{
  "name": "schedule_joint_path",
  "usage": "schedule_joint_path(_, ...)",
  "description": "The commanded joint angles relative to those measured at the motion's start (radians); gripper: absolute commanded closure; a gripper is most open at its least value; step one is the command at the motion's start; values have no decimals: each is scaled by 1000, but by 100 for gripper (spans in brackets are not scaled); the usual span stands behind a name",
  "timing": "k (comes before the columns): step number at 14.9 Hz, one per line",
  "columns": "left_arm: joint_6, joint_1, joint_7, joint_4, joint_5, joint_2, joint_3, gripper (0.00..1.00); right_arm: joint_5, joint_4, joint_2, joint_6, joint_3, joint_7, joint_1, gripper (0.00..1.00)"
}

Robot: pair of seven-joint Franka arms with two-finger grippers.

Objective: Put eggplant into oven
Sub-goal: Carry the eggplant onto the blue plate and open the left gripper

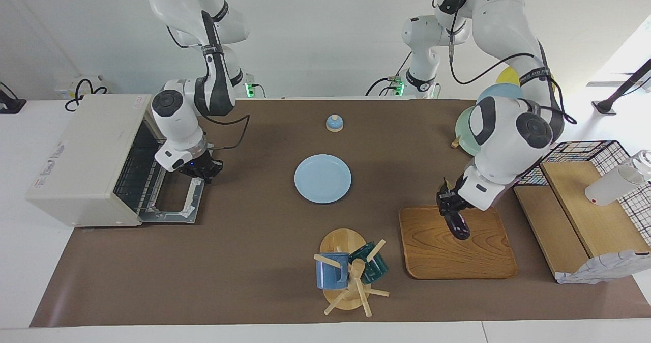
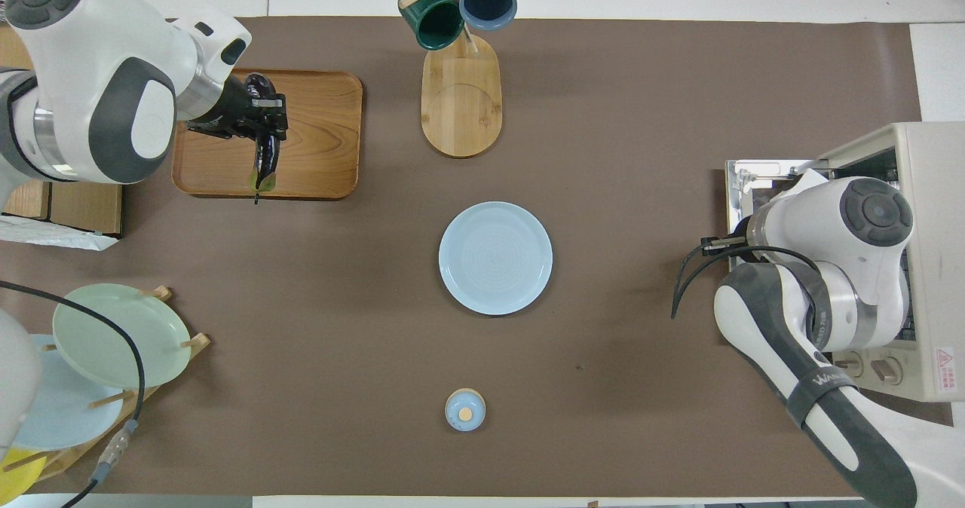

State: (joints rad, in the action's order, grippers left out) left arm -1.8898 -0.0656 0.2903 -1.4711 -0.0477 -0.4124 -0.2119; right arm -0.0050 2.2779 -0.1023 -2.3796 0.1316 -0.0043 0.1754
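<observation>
Right claw (image 1: 206, 172) partly hidden in overhead view

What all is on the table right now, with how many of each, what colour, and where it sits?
eggplant: 1, dark purple, held over tray
oven: 1, cream, door open, right arm's end
tray: 1, wooden, left arm's end
plate: 1, light blue, table middle
mug tree: 1, wooden, blue and green mugs
bell: 1, blue, nearest robots
left claw: shut on eggplant
right claw: shut, at oven door
</observation>
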Motion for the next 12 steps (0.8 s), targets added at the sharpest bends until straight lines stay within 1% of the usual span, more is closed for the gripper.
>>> schedule_joint_path(1,38,-113,178,-40,-29,67,8,100,26,-49,-10,40,8,27,45,100)
schedule_joint_path(3,15,-215,291,-90,-31,92,8,100,26,-95,-22,83,8,29,46,100)
schedule_joint_path(4,-3,-249,328,-119,-32,104,6,100,26,-115,-25,100,8,29,46,100)
schedule_joint_path(5,-52,-290,363,-165,-52,122,6,100,26,-135,-25,124,8,29,47,100)
schedule_joint_path(6,-131,-334,387,-245,-69,156,8,100,26,-155,-27,144,8,29,49,100)
schedule_joint_path(7,-229,-371,415,-321,-72,173,8,100,26,-172,-34,160,6,29,50,89)
schedule_joint_path(8,-286,-400,426,-365,-72,173,8,100,26,-178,-39,161,8,29,64,74)
schedule_joint_path(9,-308,-424,426,-371,-72,156,9,100,26,-178,-39,161,8,29,65,63)
schedule_joint_path(10,-324,-442,428,-370,-72,127,9,100,26,-178,-39,161,8,29,67,57)
schedule_joint_path(11,-351,-468,434,-370,-72,97,11,100,26,-178,-39,163,8,29,67,57)
schedule_joint_path(12,-373,-485,449,-370,-72,81,11,100,26,-178,-39,163,8,29,67,57)
